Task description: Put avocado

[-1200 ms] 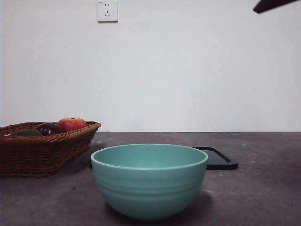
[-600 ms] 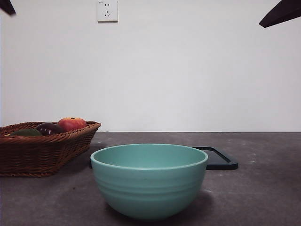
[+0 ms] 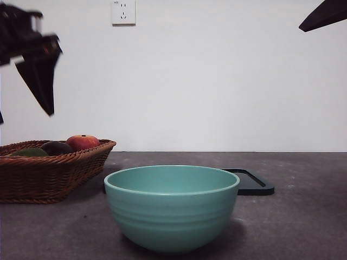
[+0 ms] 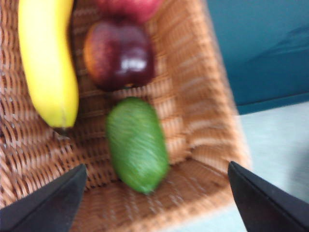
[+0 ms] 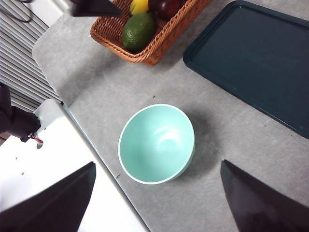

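Left gripper, jaws spread wide, poised above the wicker basket. Directly below, between the jaws: the avocado, lying in the basket just beside a dark purple fruit and a banana. Off to the side, on grey table: teal bowl, dark tray. Behind, white wall with socket. Right gripper high, off to the right of the bowl, jaws wide apart.

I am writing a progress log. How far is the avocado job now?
Nothing is done yet: the avocado lies in the basket. In hand: the left gripper, jaws open, hangs above it. Left: grasping and placing. The right gripper waits.
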Tool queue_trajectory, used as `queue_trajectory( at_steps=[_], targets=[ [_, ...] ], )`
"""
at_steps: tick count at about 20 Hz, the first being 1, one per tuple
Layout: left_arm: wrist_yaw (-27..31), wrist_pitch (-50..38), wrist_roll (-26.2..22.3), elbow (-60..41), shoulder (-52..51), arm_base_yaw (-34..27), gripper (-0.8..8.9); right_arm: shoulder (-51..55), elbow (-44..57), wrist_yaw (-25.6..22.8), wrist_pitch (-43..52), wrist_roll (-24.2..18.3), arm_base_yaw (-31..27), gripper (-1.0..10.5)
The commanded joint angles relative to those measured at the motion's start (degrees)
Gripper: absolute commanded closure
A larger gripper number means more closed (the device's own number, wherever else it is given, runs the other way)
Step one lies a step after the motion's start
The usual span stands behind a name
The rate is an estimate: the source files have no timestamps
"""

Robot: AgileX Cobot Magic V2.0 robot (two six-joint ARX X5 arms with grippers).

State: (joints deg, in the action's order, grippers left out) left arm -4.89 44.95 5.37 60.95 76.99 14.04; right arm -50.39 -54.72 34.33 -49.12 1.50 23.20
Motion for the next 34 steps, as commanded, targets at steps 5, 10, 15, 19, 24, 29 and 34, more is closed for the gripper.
queue_trajectory(
  at_steps=[5, 10, 15, 19, 24, 29, 34],
  targets=[
    [2.7, -2.5, -0.8, 3.1, 9.4, 1.3, 3.50, -0.5, -1.1, 0.0, 0.2, -0.2, 0.3, 5.3],
    [4.6, -3.7, -0.8, 3.1, 14.1, 1.4, 3.50, -0.5, -1.1, 0.0, 0.2, -0.2, 0.3, 5.3],
    [5.4, -5.2, -0.8, 3.1, 16.7, 1.4, 3.88, -0.5, -1.1, 0.0, 0.2, -0.2, 0.3, 5.3],
    [5.4, -5.6, -0.8, 3.1, 18.3, 1.4, 4.23, -0.5, -1.1, 0.0, 0.2, -0.2, 0.3, 5.3],
    [5.4, -5.5, -0.4, 3.1, 18.7, 1.4, 6.42, -0.5, -1.1, 0.0, 0.2, -0.2, 0.3, 5.3],
    [5.3, -4.4, 0.0, 4.3, 17.4, 1.4, 6.64, -0.5, -1.1, 0.0, 0.2, -0.2, 0.3, 5.3],
    [2.4, -0.2, 0.1, 10.1, 10.3, 3.0, 6.64, -0.5, -1.1, 0.0, 0.2, -0.2, 0.3, 5.3]
  ],
)
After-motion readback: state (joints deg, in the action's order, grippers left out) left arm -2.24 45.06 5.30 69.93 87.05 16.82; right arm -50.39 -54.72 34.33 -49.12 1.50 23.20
